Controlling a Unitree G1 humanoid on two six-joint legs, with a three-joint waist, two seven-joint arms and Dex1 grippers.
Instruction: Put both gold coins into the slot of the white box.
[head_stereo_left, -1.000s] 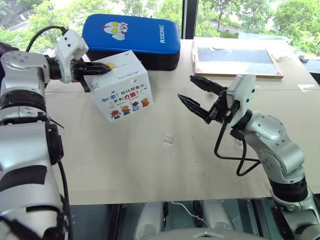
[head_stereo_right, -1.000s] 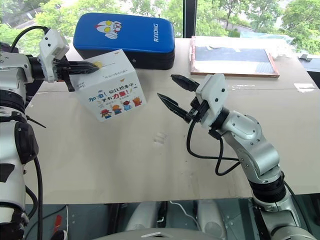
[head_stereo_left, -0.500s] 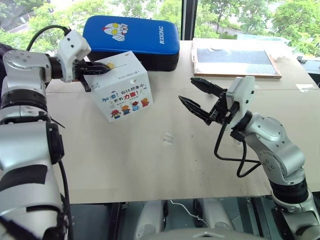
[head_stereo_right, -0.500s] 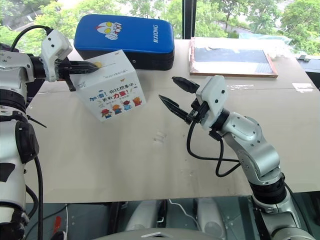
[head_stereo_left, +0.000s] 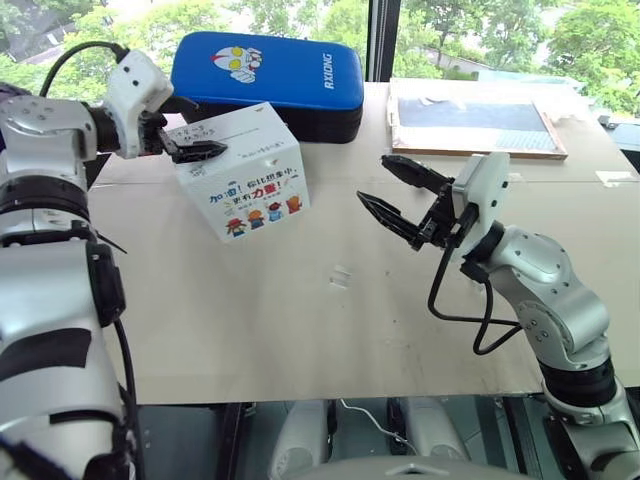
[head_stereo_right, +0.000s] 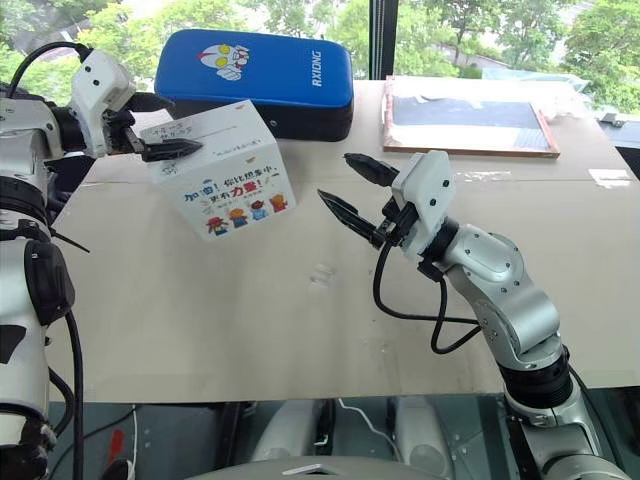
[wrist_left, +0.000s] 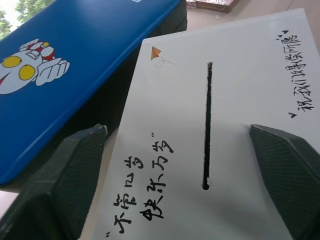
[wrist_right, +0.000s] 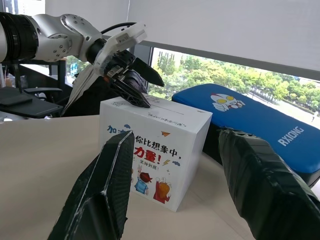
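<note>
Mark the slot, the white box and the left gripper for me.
slot (wrist_left: 207, 125), left wrist view, middle of the dark cut.
white box (head_stereo_left: 255, 195), left eye view, printed front face.
left gripper (head_stereo_left: 200, 140), left eye view, midway between its open fingertips.

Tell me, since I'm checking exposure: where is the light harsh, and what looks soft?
Head views: daylight from the windows behind, trees washed out, the blue padded case glossy. Left wrist view: the slot reads crisp, the fingers soft. Right wrist view: bright window, near fingers blurred, the white box sharp.

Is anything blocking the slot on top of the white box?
Nothing visible blocks the slot. The left gripper is open above the white box, one finger on either side of the slot.
</note>
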